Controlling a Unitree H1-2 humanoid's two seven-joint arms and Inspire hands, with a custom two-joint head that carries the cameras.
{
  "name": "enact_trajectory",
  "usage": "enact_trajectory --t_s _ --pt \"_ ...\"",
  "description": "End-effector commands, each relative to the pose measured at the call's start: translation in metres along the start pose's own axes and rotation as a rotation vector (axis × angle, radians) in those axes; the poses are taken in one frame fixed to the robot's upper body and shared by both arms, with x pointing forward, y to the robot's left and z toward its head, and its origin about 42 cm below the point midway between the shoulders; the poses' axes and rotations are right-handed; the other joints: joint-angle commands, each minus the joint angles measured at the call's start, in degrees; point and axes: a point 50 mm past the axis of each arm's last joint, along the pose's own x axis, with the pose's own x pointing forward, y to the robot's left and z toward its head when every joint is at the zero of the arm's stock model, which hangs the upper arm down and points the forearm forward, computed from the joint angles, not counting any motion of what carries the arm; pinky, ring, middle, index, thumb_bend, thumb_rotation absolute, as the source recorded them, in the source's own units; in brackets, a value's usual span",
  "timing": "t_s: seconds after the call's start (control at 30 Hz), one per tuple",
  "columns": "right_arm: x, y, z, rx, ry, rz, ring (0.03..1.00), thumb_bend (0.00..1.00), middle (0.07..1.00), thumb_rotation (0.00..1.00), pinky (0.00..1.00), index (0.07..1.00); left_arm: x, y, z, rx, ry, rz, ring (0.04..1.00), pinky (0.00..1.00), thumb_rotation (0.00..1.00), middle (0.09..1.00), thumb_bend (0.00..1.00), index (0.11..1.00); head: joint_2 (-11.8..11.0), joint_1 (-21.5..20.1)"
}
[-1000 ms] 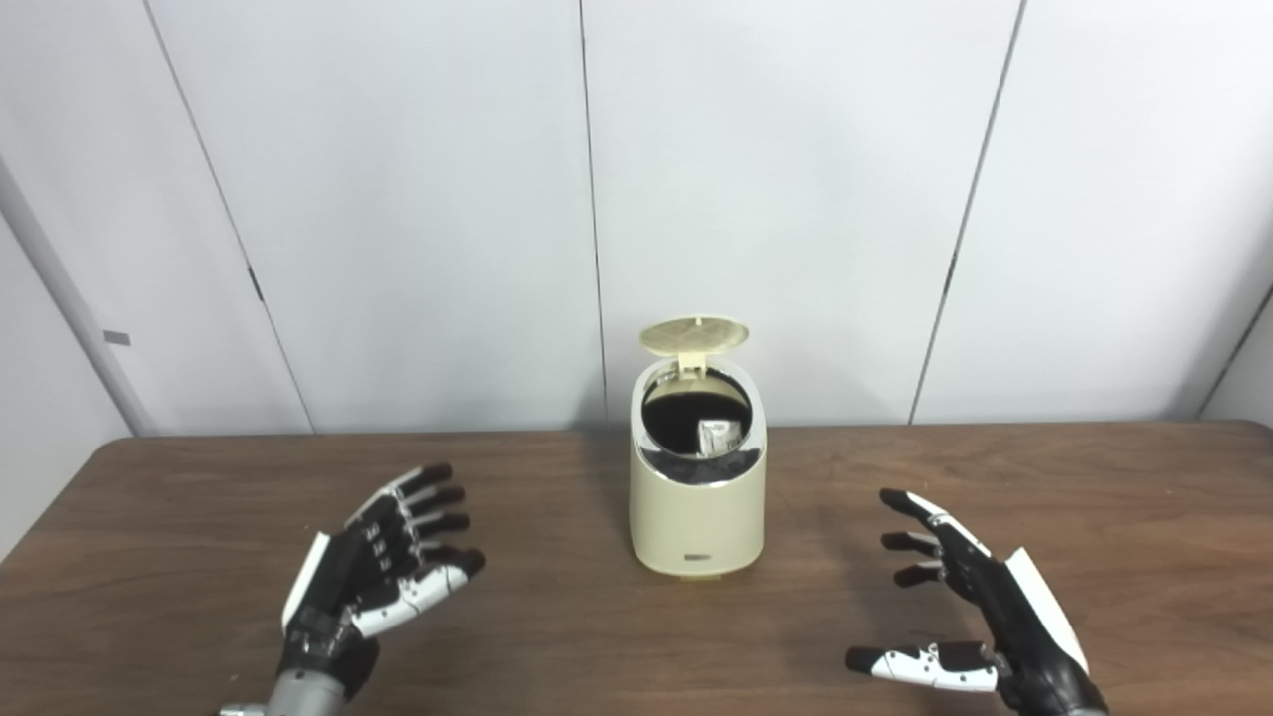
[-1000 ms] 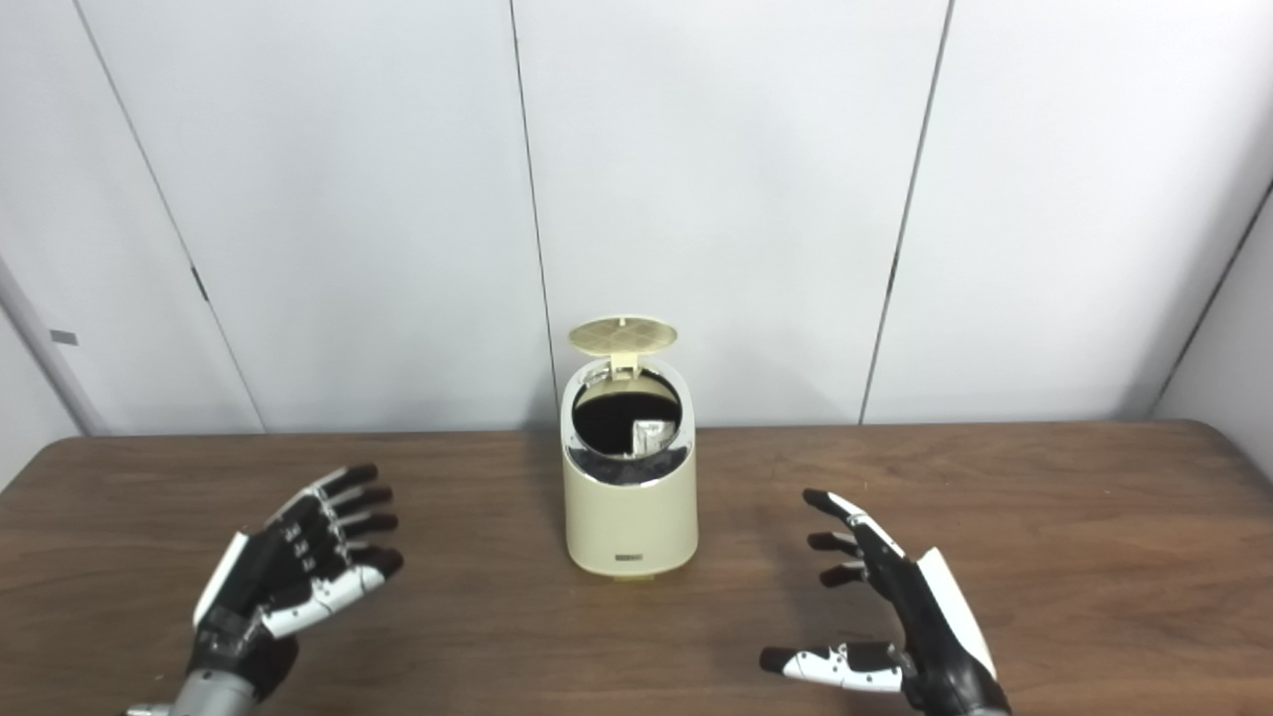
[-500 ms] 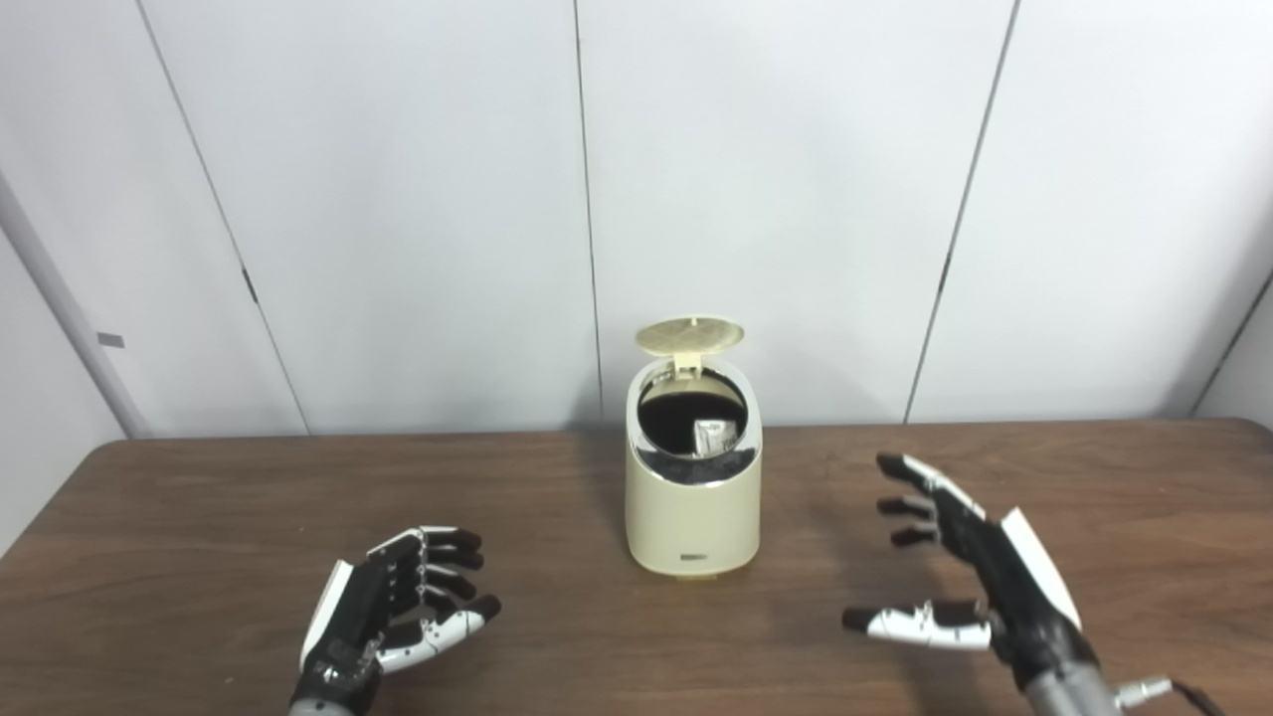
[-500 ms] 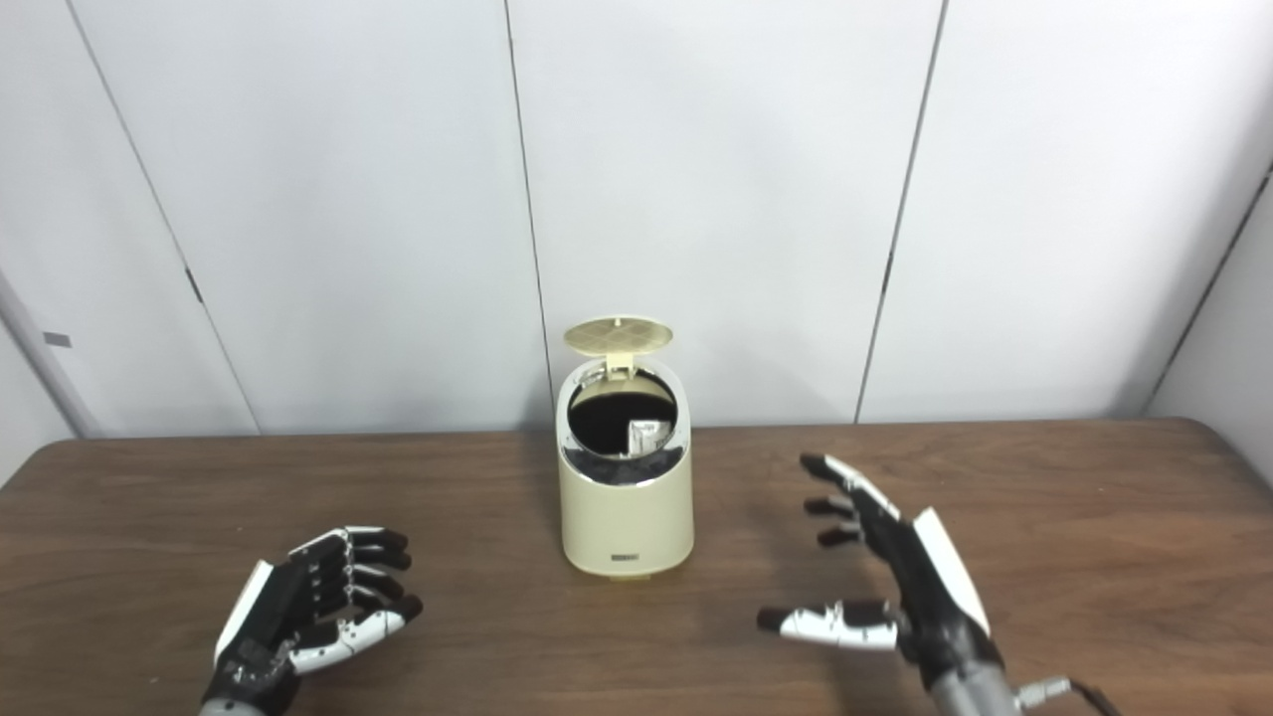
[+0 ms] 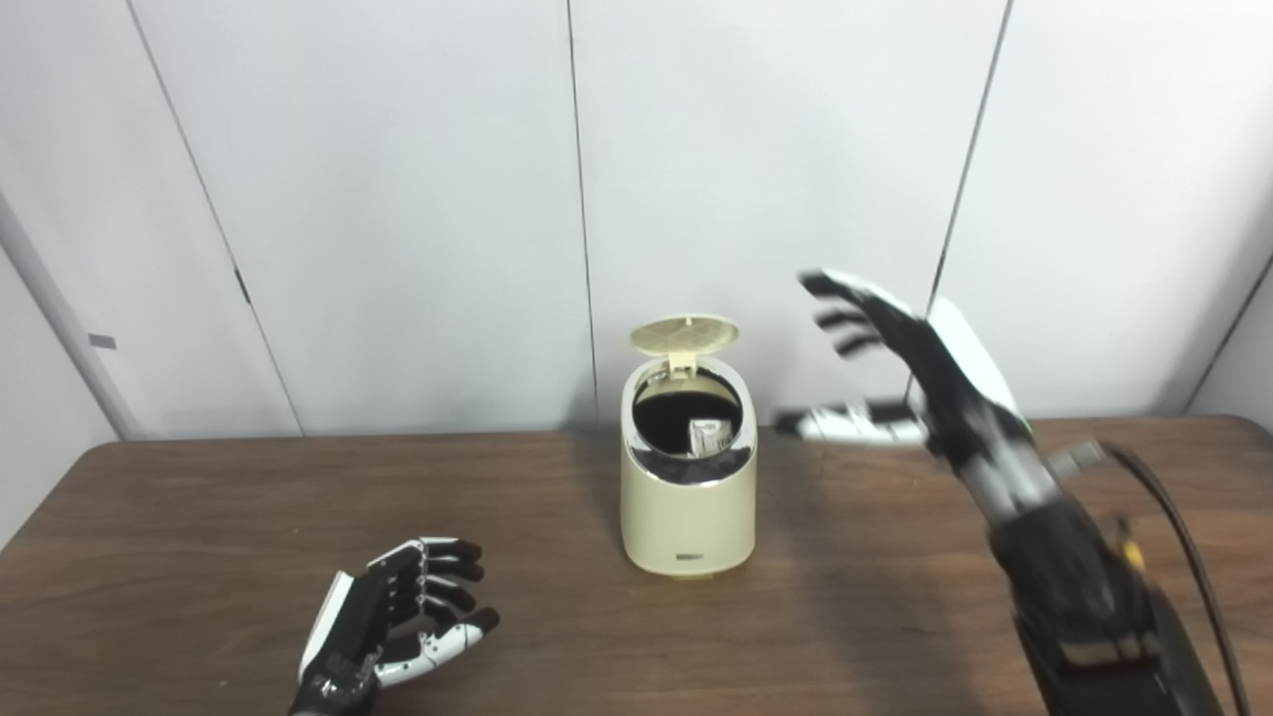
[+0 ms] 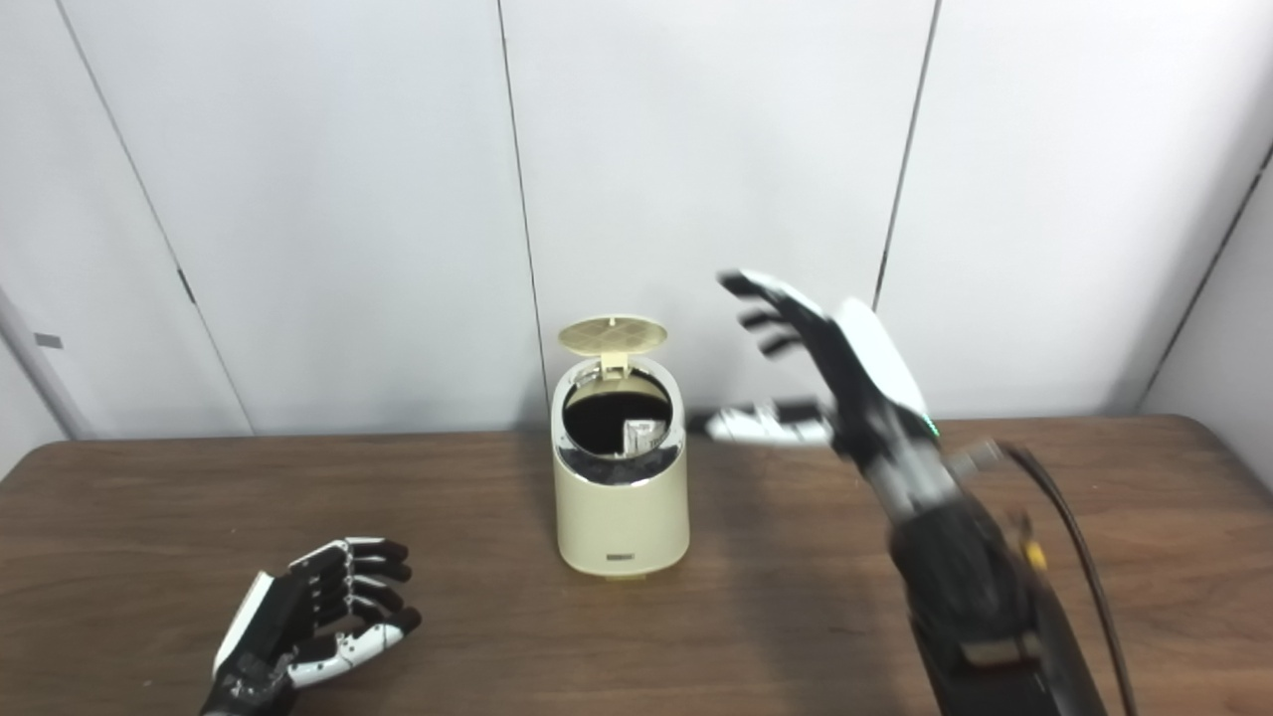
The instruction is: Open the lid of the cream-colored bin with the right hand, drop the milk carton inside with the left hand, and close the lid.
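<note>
The cream-colored bin [image 5: 686, 502] stands on the wooden table [image 5: 199, 517] toward its far edge, its round lid [image 5: 684, 335] tipped up at the back, and the milk carton [image 5: 710, 436] lies inside the dark opening on its right side. Right of the bin, the right hand [image 5: 920, 373] is raised above the table near lid height, released, fingers spread and holding nothing, thumb pointing left toward the bin. At the near left the left hand [image 5: 383, 626] is low over the table, empty, fingers loosely curled apart
</note>
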Motion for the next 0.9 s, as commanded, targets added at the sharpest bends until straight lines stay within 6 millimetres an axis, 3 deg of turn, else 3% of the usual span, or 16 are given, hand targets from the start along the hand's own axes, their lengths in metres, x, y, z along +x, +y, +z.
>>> enact_trajectory --t_s 0.0,0.17,0.27,0.4,0.63,0.87 --pt "0.016 -0.012 0.012 -0.023 -0.028 -0.001 0.814 0.69 0.86 0.44 0.67 0.862 0.009 0.008 0.014 0.033 -0.079 0.009 0.527 0.43 0.02 0.617 0.63 0.657 -0.04 0.12" --pt "0.037 -0.008 0.021 -0.067 -0.011 0.068 0.834 0.69 0.863 0.49 0.72 0.864 0.009 0.008 0.013 0.036 -0.081 0.011 0.522 0.41 0.01 0.616 0.62 0.657 -0.27 0.49" --pt "0.046 -0.004 0.025 -0.082 -0.014 0.122 0.849 0.67 0.883 0.47 0.73 0.869 0.008 0.006 0.013 0.029 -0.082 0.006 0.523 0.42 0.0 0.615 0.62 0.657 -0.28 0.56" --pt "0.052 0.005 0.027 -0.135 -0.036 0.194 0.915 0.67 0.917 0.54 0.83 0.899 0.007 0.003 0.013 0.024 -0.078 0.005 0.528 0.42 0.0 0.615 0.61 0.658 -0.13 0.71" --pt "0.046 0.012 0.032 -0.159 -0.068 0.268 0.95 0.69 0.936 0.62 0.84 0.922 0.007 0.001 0.012 0.03 -0.075 0.01 0.537 0.43 0.0 0.619 0.59 0.656 0.06 1.34" --pt "0.031 0.009 0.031 -0.181 -0.112 0.283 0.955 0.7 0.896 0.58 0.86 0.878 0.007 0.001 0.013 0.029 -0.074 0.01 0.529 0.42 0.0 0.616 0.58 0.655 0.34 1.76"
